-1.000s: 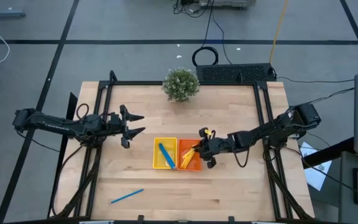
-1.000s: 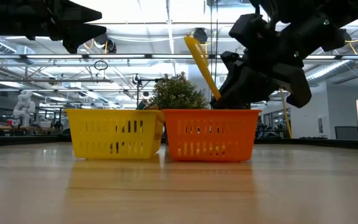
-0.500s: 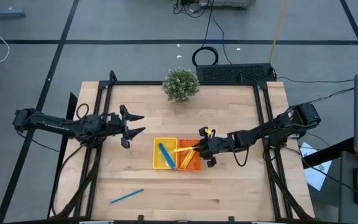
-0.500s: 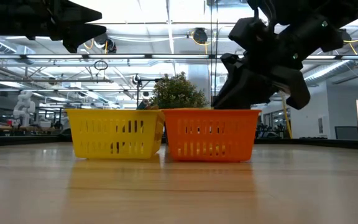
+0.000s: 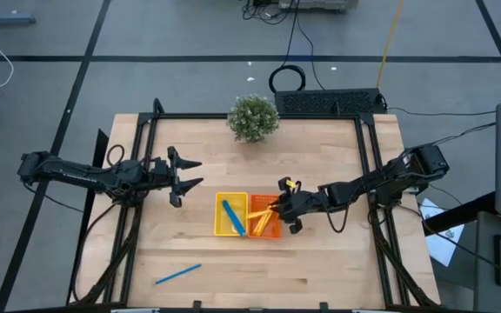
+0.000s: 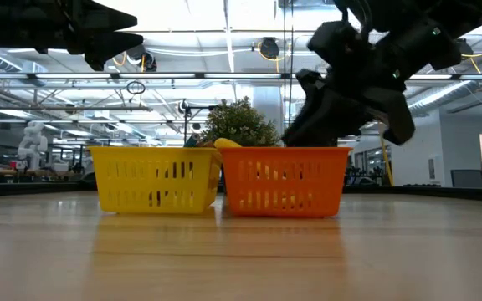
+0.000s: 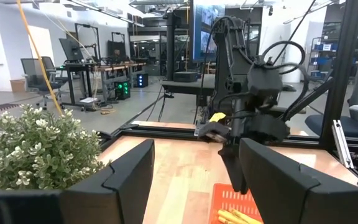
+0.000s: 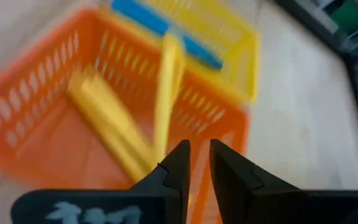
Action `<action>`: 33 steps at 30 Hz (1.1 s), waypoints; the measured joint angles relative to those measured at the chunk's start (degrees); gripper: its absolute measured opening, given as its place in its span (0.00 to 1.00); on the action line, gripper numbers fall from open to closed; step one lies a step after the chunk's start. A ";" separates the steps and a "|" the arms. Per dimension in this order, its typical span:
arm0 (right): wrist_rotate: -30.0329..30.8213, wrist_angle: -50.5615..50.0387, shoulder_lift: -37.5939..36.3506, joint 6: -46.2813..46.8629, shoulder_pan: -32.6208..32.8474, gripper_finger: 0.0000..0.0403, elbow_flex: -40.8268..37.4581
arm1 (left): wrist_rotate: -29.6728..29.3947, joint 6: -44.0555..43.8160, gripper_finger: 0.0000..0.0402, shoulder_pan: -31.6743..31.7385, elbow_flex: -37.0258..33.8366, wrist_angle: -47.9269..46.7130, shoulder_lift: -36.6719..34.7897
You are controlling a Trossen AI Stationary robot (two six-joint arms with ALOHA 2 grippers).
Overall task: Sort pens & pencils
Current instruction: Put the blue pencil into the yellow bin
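Observation:
My right gripper (image 5: 280, 209) hangs low over the orange tray (image 5: 271, 233), its fingers (image 8: 180, 163) a narrow gap apart and open. A yellow pencil (image 8: 167, 87) lies just ahead of them. One end is down in the orange tray and the other end (image 6: 227, 143) rests on the rim shared with the yellow tray (image 5: 219, 228). More yellow pencils (image 8: 107, 118) lie in the orange tray. One blue pen (image 5: 232, 216) lies in the yellow tray, another blue pen (image 5: 178, 275) on the table near its front edge. My left gripper (image 5: 195, 174) waits open, raised at the left.
A potted plant (image 5: 253, 117) stands at the table's far edge, behind the trays. Black frame rails (image 5: 365, 165) run along the table's sides. Bare wood lies in front of and to the right of the trays.
The yellow pencil stood slanting upward at my right gripper. It has tipped over toward the yellow tray and dropped, and now it lies across the rim between the two trays. The right gripper stayed over the orange tray.

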 joint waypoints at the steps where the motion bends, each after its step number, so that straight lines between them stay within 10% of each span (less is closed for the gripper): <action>1: -0.02 1.64 0.00 -0.26 0.00 0.13 0.00 | -0.01 0.03 0.60 0.00 0.00 0.03 0.00; 20: -7.70 26.92 6.38 -3.32 -2.22 0.00 1.04 | -0.03 0.04 0.60 0.00 0.02 0.45 0.00; 33: -5.86 28.06 -12.81 13.97 -9.70 0.00 -6.45 | -0.03 0.56 0.60 0.01 0.02 -1.22 -0.01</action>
